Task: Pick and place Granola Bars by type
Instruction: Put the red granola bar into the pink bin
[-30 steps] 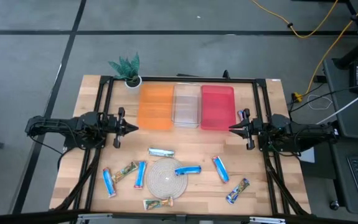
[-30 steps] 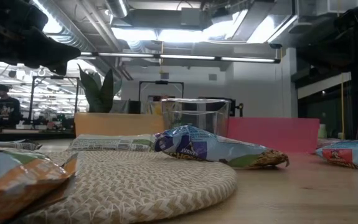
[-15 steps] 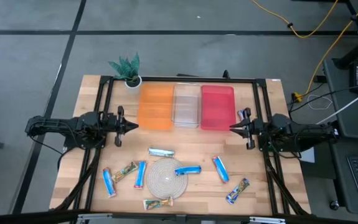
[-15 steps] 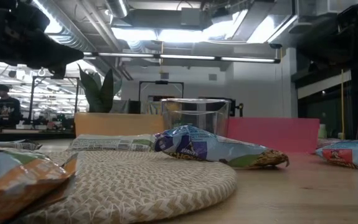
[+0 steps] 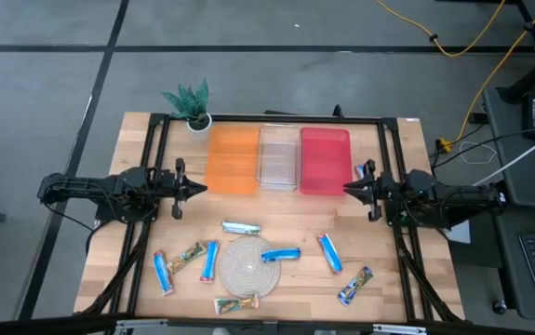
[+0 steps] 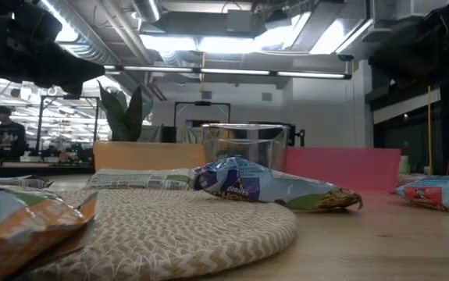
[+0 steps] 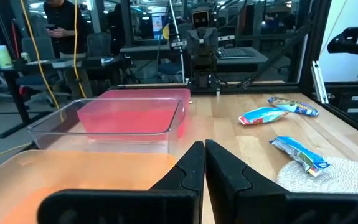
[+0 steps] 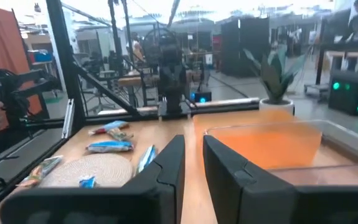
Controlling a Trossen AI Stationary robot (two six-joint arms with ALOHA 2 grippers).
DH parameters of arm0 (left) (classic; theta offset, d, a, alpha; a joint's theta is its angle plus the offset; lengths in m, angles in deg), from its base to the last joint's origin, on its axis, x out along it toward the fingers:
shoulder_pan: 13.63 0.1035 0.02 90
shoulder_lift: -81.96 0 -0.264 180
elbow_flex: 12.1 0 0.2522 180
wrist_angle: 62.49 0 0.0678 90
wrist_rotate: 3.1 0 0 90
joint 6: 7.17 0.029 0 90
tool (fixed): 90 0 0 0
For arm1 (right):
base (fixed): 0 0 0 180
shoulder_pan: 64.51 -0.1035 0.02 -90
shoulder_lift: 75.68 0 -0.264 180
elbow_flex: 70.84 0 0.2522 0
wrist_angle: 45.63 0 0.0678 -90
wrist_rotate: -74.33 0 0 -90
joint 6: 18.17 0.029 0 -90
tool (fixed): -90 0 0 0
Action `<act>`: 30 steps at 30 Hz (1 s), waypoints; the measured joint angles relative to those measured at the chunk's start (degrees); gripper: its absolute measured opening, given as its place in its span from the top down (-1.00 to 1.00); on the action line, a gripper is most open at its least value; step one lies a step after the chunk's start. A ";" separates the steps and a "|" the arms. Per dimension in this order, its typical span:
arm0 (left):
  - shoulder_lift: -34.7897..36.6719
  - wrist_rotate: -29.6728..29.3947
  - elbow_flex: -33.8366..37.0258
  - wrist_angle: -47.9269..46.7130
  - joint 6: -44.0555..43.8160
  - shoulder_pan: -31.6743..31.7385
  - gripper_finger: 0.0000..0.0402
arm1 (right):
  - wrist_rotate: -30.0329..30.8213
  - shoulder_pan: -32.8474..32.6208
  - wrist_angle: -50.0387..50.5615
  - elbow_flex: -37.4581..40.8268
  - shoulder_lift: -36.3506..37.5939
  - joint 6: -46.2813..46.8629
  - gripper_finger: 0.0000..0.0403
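Several granola bars lie flat on the near half of the table. A blue one [image 5: 281, 254] rests on the round woven mat [image 5: 246, 270], and a silvery one [image 5: 241, 226] lies just beyond the mat. Blue bars [image 5: 210, 261] [image 5: 162, 273] and a green-and-tan one [image 5: 185, 257] lie to its left. Another green-and-tan bar [image 5: 235, 303] lies at the near edge, with two more bars [image 5: 329, 252] [image 5: 354, 286] to the right. My left gripper [image 5: 199, 189] hovers shut, pointing level toward the table's middle, above the left side. My right gripper [image 5: 346, 190] mirrors it from the right, slightly open.
Orange [image 5: 233, 160], clear [image 5: 279, 158] and red [image 5: 325, 160] bins stand side by side at the far middle, between the two grippers. A small potted plant [image 5: 191, 104] stands at the far left corner. A dark metal frame [image 5: 276, 118] borders the table.
My right gripper has rolled slightly about its own axis without leaving its place. The bars, the mat and the bins lie as before.
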 joint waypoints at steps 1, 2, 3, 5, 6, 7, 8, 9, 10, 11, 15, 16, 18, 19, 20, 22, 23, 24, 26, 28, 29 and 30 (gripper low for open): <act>0.00 0.02 0.00 0.00 0.00 0.00 0.97 | 0.00 0.00 -0.03 0.01 0.02 0.30 0.69; 0.00 0.00 0.00 0.00 -0.01 0.00 0.97 | 0.00 0.00 -0.12 0.01 0.02 -0.02 0.69; 0.00 0.02 -0.02 0.00 0.00 0.00 0.97 | 0.05 -0.01 -0.14 0.00 0.02 -1.05 0.69; 0.00 0.04 -0.01 0.00 0.03 0.00 0.97 | 1.19 -0.02 -0.16 -0.01 0.02 -3.68 0.69; 0.00 0.04 0.00 0.00 0.04 0.00 0.97 | 2.45 -0.02 -0.13 -0.01 0.02 -4.30 0.69; 0.00 -0.06 0.00 0.00 0.04 0.00 0.97 | 4.12 -0.02 -0.14 -0.01 0.02 -4.76 0.69; 0.00 -0.48 -0.02 0.01 0.04 0.00 0.97 | 5.72 -0.02 -0.12 0.01 0.02 -4.84 0.69; 0.00 -0.91 -0.02 0.02 0.04 0.00 0.97 | 6.97 -0.02 -0.12 -0.01 0.02 -4.76 0.69; 0.00 -1.03 0.00 0.04 0.04 0.00 0.97 | 7.90 -0.02 0.25 -0.19 0.02 -4.39 0.68; 0.00 -1.03 -0.02 0.04 0.04 0.00 0.97 | 9.04 -0.02 1.12 -0.73 -0.01 -4.09 0.67; -0.07 -0.96 0.00 0.02 0.06 0.00 0.97 | 14.11 -0.02 8.62 -6.65 -0.42 -2.05 0.53; -0.09 -0.94 0.00 0.03 0.06 0.00 0.97 | 15.22 -0.02 11.72 -8.95 -0.86 -1.00 0.47; -0.13 -0.96 -0.02 0.04 0.12 0.00 0.97 | 17.37 -0.02 18.08 -14.11 -2.48 1.93 0.35; -0.21 -0.98 0.00 0.04 0.69 0.00 0.97 | 18.70 -0.02 20.80 -16.65 -3.75 3.89 0.29; -0.33 -1.01 0.00 0.04 2.00 0.00 0.97 | 19.73 -0.02 23.84 -19.08 -5.15 5.85 0.23; -0.57 -1.02 0.00 0.05 5.80 0.00 0.97 | 21.62 -0.02 30.64 -23.61 -8.76 10.13 0.11; -0.76 -1.03 0.00 0.05 7.65 0.00 0.97 | 22.64 -0.02 33.45 -25.61 -10.92 12.46 0.06; -0.93 -1.03 -0.02 0.06 9.06 0.00 0.97 | 23.45 -0.02 36.22 -27.55 -13.20 14.62 0.01; -1.31 -1.07 0.00 0.07 11.02 0.00 0.97 | 24.60 0.00 41.51 -31.26 -18.22 18.13 -0.06; -1.44 -1.11 0.00 0.07 12.62 0.00 0.97 | 24.66 0.02 47.20 -35.19 -23.80 20.87 -0.11; -1.49 -1.11 -0.02 0.07 13.10 0.00 0.97 | 24.62 0.02 50.23 -37.29 -26.54 21.95 -0.13; -1.55 -1.09 0.00 0.09 13.28 0.00 0.97 | 24.56 0.02 53.33 -39.61 -29.29 23.05 -0.14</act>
